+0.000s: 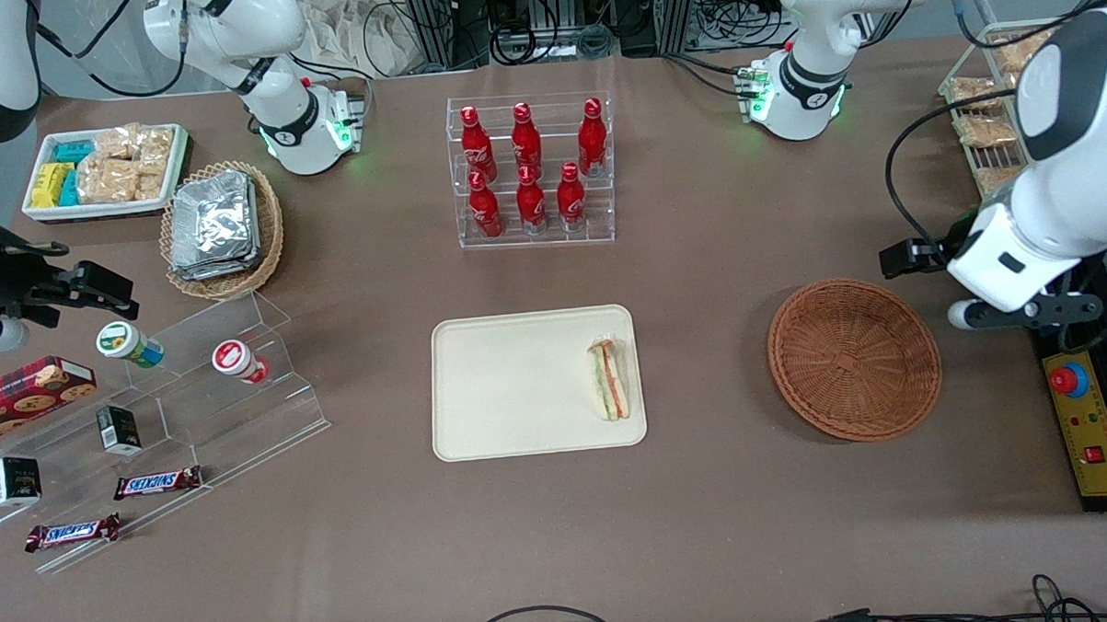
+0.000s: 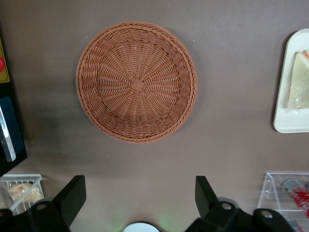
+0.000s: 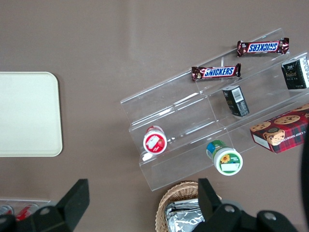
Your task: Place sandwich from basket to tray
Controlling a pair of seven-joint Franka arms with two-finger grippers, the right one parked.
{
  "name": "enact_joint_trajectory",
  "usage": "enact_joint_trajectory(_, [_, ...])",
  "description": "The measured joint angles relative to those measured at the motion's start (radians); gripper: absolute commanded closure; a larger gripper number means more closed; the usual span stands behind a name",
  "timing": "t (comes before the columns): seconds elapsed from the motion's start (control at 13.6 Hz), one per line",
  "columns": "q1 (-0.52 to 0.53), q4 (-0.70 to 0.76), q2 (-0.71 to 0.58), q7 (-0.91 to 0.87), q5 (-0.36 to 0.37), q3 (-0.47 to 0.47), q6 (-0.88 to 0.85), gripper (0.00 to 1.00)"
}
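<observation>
The sandwich (image 1: 609, 379) (image 2: 299, 82) lies on the cream tray (image 1: 510, 386) (image 2: 289, 123), on its side nearest the basket. The reddish-brown wicker basket (image 1: 854, 358) (image 2: 137, 81) sits on the table with nothing in it. My left gripper (image 2: 139, 186) (image 1: 909, 258) hangs high over the table, beside the basket toward the working arm's end. It is open, and only bare tabletop shows between its fingers.
A clear rack of red bottles (image 1: 532, 169) stands farther from the camera than the tray. A yellow-and-black control box (image 1: 1092, 430) and a wire rack of snack packs (image 1: 988, 102) lie at the working arm's end. Acrylic shelves with snacks (image 1: 197, 397) stand toward the parked arm's end.
</observation>
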Motion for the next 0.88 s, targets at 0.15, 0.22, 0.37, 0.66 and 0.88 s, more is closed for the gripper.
enact_joint_trajectory(0.15, [0.01, -0.095, -0.066, 0.018, 0.003, 0.002, 0.048, 0.0])
enact_joint_trajectory(0.22, [0.015, -0.115, -0.082, 0.024, 0.003, 0.003, 0.053, 0.0])
enact_joint_trajectory(0.37, [0.017, -0.127, -0.093, 0.028, 0.003, 0.004, 0.054, 0.0])
enact_joint_trajectory(0.66, [0.017, -0.129, -0.093, 0.028, 0.004, 0.003, 0.054, 0.0])
enact_joint_trajectory(0.88, [0.064, -0.128, -0.094, 0.028, 0.004, -0.042, 0.055, 0.0])
